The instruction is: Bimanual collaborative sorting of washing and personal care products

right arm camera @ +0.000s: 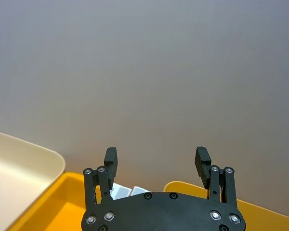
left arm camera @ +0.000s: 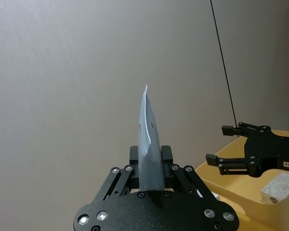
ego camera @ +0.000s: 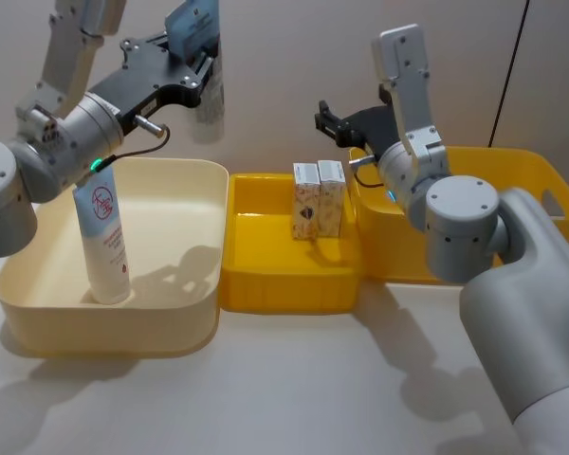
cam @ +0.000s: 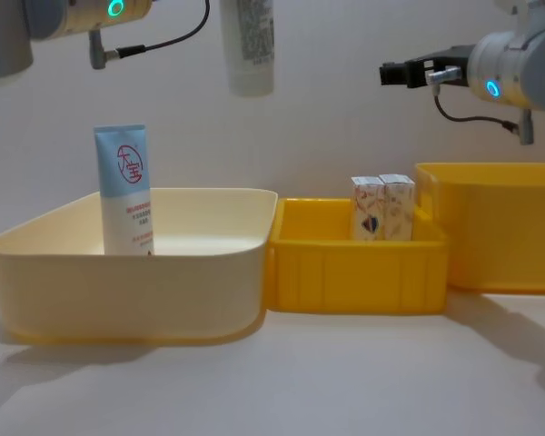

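Against grey wall [left arm camera: 62,72], left end effector [left arm camera: 151,158] clamps a tube [cam: 248,45], print unreadable; right end effector [right arm camera: 156,156] gapes.

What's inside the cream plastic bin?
One tall pale-blue-and-white squeeze tube stands upright in the cream plastic bin, left of centre. In the chest view, its front wall covers the tube's base.

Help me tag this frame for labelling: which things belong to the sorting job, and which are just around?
Job: held squeeze tube in the left gripper; standing squeeze tube; two white cartons; right gripper, open.
Just around: cream bin; small yellow bin; large yellow bin; table.
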`<control>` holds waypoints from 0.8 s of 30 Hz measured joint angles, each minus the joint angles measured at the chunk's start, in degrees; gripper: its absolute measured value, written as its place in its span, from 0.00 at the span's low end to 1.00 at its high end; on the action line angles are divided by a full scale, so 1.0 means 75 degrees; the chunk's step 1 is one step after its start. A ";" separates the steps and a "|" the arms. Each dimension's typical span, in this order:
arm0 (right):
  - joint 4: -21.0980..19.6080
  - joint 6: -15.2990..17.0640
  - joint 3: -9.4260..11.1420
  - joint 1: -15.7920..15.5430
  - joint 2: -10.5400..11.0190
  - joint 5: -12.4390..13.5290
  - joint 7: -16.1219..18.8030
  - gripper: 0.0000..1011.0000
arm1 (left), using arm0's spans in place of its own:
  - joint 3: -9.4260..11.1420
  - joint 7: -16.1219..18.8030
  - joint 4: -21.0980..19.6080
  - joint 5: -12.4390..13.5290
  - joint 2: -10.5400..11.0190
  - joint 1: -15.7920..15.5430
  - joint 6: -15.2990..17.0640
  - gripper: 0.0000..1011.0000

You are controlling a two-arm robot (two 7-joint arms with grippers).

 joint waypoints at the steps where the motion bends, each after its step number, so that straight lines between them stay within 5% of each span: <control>1: -0.0028 0.0031 -0.0005 -0.0007 0.0009 0.0021 0.0084 0.99 | 0.0000 0.0000 0.0000 0.0000 0.0000 0.0000 0.0000 0.26; 15: -0.0539 0.0815 -0.0231 -0.0035 0.0443 0.0419 0.1737 0.99 | 0.0048 -0.0023 0.0213 0.0012 -0.0082 -0.0076 0.0049 0.26; 24: -0.0723 0.1370 -0.0509 0.0109 0.0839 0.0633 0.2876 0.99 | -0.0042 0.0347 -0.0132 0.0188 0.0044 0.0267 0.0399 0.26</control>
